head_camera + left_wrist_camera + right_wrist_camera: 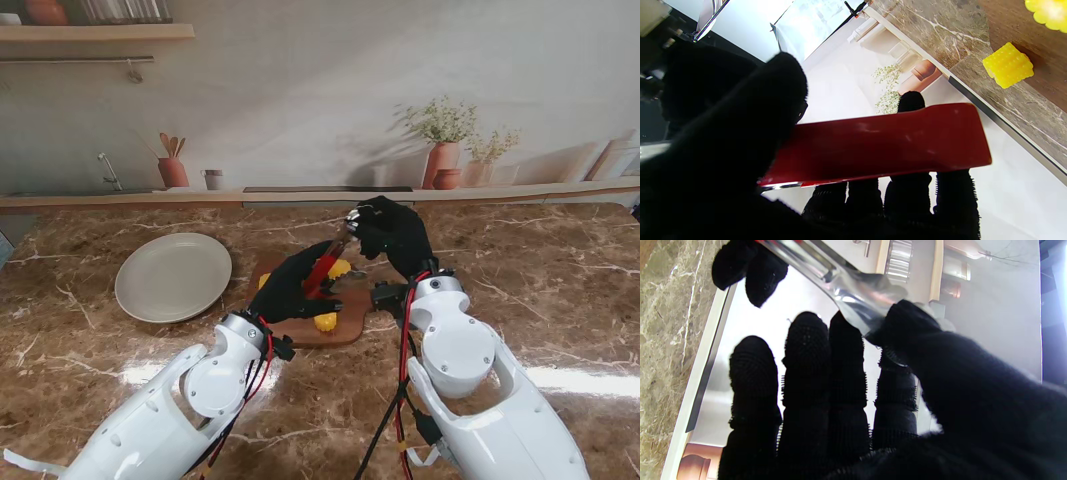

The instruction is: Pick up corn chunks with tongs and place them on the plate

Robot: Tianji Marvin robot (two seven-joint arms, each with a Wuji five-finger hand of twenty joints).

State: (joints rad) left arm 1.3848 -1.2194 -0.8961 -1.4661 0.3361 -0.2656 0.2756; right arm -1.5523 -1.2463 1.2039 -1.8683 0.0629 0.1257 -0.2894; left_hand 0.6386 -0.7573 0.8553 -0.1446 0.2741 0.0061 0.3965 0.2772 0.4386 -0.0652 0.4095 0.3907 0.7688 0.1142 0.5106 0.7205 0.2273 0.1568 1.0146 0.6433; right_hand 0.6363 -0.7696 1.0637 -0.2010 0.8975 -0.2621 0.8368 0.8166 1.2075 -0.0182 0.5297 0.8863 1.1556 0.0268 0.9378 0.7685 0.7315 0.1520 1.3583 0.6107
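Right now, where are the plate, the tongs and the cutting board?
plate [150, 290]: stand view, bare part of its left side.
tongs [887, 143]: left wrist view, middle of the red arm.
cutting board [352, 315]: stand view, bare right edge.

This is a mock kitchen set up for robot work, not a real home. The worktop [560, 290] is brown marble-look stone with white veins. Behind it stands a printed backdrop [320, 110] that pictures a kitchen wall: a shelf [95, 32] with jars, a tap [108, 168], a pot of wooden spoons [172, 165] and potted plants [442, 140]. A white plate [173, 277] and a wooden cutting board [345, 322] with yellow corn pieces [326, 322] lie on the worktop.
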